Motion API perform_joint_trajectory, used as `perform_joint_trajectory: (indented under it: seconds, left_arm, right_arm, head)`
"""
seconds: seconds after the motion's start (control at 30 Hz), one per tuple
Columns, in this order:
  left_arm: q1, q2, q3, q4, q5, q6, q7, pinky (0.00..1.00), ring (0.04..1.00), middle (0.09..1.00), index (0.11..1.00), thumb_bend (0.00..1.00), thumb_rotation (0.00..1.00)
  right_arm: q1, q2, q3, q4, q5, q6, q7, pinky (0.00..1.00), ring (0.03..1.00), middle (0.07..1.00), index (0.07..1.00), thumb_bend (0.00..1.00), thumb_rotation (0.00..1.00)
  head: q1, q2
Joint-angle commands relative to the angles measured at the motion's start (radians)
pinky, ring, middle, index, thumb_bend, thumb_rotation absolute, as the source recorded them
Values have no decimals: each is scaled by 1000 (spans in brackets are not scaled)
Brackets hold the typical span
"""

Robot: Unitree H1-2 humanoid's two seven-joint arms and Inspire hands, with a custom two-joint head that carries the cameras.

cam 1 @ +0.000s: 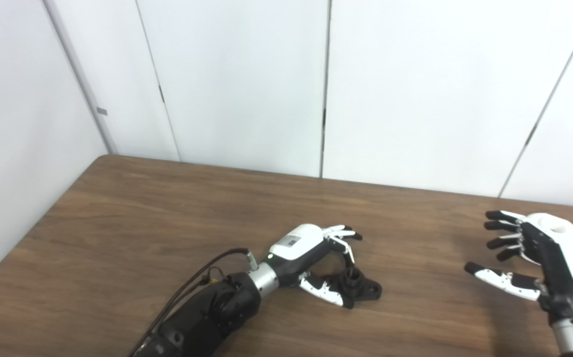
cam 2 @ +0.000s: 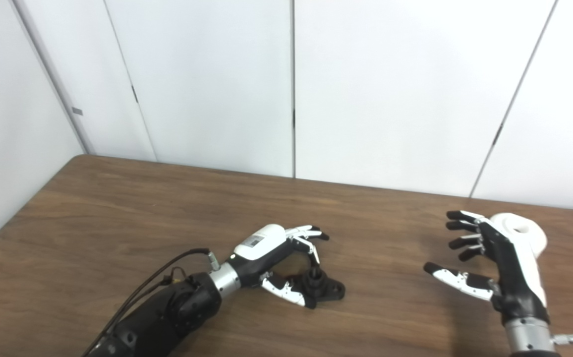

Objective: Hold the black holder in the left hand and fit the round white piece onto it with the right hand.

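The black holder (cam 1: 364, 288) lies flat on the wooden table, its short round post pointing up. My left hand (cam 1: 316, 258) is cupped around it: the fingers arch just above the post and the thumb lies against the holder's near left side, without a closed grasp. The round white piece (cam 1: 561, 230), with a hole in its top, rests on the table at the far right. My right hand (cam 1: 529, 258) is open just in front of it, fingers spread and pointing left, its back toward the piece, which it partly hides.
The table (cam 1: 143, 218) ends at a white panelled wall (cam 1: 237, 79) along its back edge and at its left edge. A black cable (cam 1: 192, 282) runs along my left forearm.
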Motion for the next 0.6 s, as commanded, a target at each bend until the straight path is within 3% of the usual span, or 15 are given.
perform_joint_trajectory:
  seconds: [0.0, 0.27, 0.43, 0.57]
  left_arm:
    - [14, -11, -52, 29, 64, 8, -70, 884, 954, 900, 482, 522, 70]
    - [11, 1, -63, 61, 102, 7, -39, 872, 943, 897, 482, 522, 72]
    - [9, 9, -64, 82, 126, 31, -29, 853, 932, 885, 484, 522, 71]
    - [8, 18, -62, 102, 130, 29, -28, 832, 926, 880, 485, 522, 73]
  right_arm:
    - [-38, -6, -3, -39, -4, -34, -15, 461, 577, 698, 732, 550, 14]
    - [-37, -22, -4, -64, -15, -21, -6, 465, 585, 696, 732, 559, 63]
    - [-50, -47, -10, -56, -8, -60, -6, 454, 573, 680, 732, 550, 71]
    - [-65, -66, -18, -70, -4, -34, 2, 467, 585, 689, 736, 547, 113]
  head:
    - [-5, 0]
    - [-70, 2]
    - [-109, 1]
    - [-152, -1]
